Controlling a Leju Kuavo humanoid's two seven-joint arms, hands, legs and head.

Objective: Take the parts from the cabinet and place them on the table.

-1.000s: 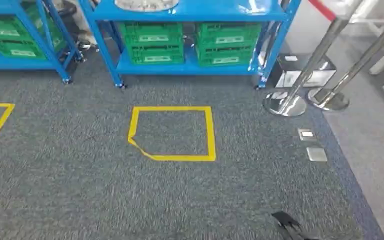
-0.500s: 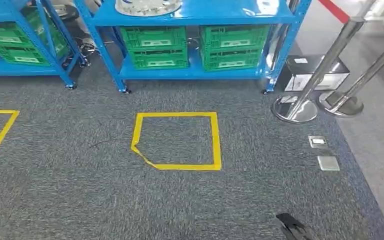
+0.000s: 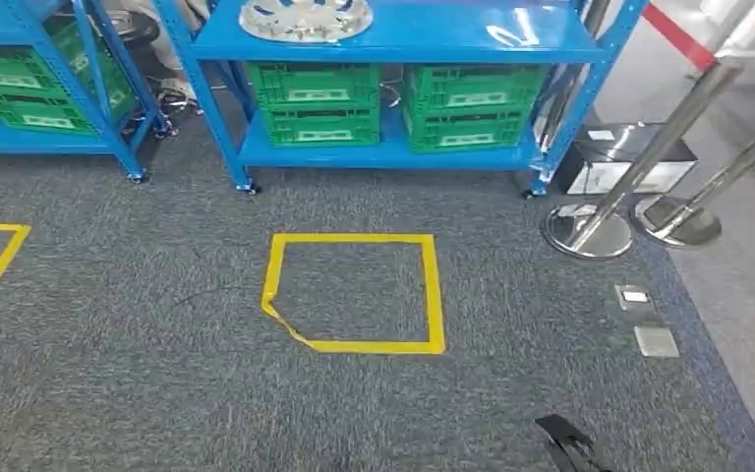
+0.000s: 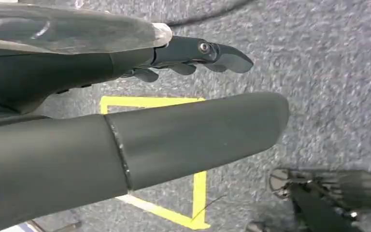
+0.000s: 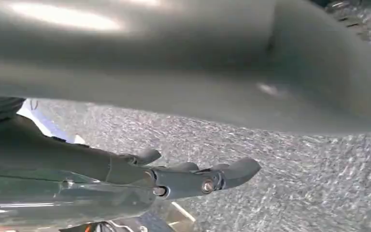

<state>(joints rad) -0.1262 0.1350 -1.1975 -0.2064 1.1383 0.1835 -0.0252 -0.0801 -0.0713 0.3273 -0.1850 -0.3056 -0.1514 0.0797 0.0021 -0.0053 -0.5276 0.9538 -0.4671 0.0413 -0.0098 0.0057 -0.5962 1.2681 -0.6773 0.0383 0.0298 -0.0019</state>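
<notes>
Both hung empty with fingers apart: left robot hand (image 4: 183,96), right robot hand (image 5: 183,145). A metal part (image 3: 305,18) lay on the blue cabinet (image 3: 403,44), upper frame.

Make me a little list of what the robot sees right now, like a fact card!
Place: grey carpet in front of a blue cabinet
On top shelf: shiny round metal part
On lower shelf: two stacks of green crates, side by side
On floor: yellow tape square, nothing inside it
Right of the cabinet: silver posts on round bases
Left hand: open, holds nothing
Right hand: open, holds nothing
</notes>
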